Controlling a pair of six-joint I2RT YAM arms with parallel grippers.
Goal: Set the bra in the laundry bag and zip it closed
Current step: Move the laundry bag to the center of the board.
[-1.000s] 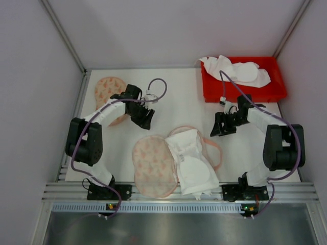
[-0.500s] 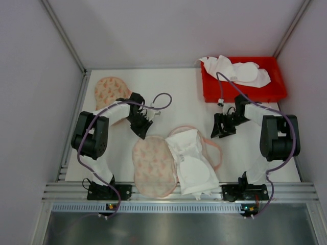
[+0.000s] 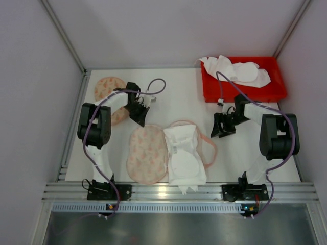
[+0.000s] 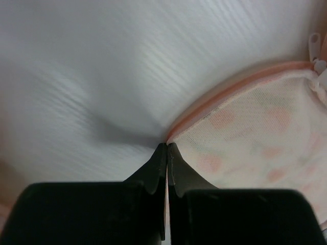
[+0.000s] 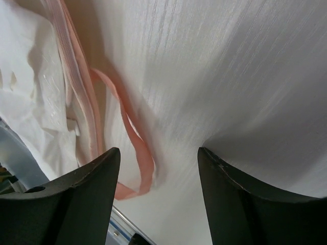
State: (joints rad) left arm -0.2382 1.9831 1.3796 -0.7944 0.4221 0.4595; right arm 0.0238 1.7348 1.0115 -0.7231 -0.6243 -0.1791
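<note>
**Bag and bra slide up the table as the left claw closes**

Since the earlier frames the laundry bag (image 3: 147, 153) and the bra (image 3: 184, 158) have shifted together toward the upper left of the top view, away from the metal rail (image 3: 168, 191). The left gripper (image 3: 139, 114) has drawn back the same way, and its jaws have gone from apart to fully together. The right gripper (image 3: 223, 126) has barely stirred.

The table (image 3: 179, 97) is a white sheet, faintly ribbed in the wrist views. Plain pale walls (image 3: 168, 30) box it in, with metal posts in the back corners. A red bin (image 3: 210, 93) sits at the upper right, with white garments (image 3: 240, 71) heaped in it and spilling over its back rim. A second patterned pouch (image 3: 105, 87) lies at the upper left, partly covered by the left arm.

The bag, peach-patterned mesh, lies low in the centre. The white bra touches its right side, and a pink band (image 3: 208, 148) loops out beyond it. I cannot tell whether the bra rests on an opened half of the bag.

In the left wrist view the jaws are clamped on the bag's pink rim. The mesh disappears under the right-hand finger, and the zip pulls (image 4: 318, 58) are cut off at the right edge. The table in that view is smeared. The right gripper's jaws stand apart over bare table, holding nothing, with the pink band just beside one finger
</note>
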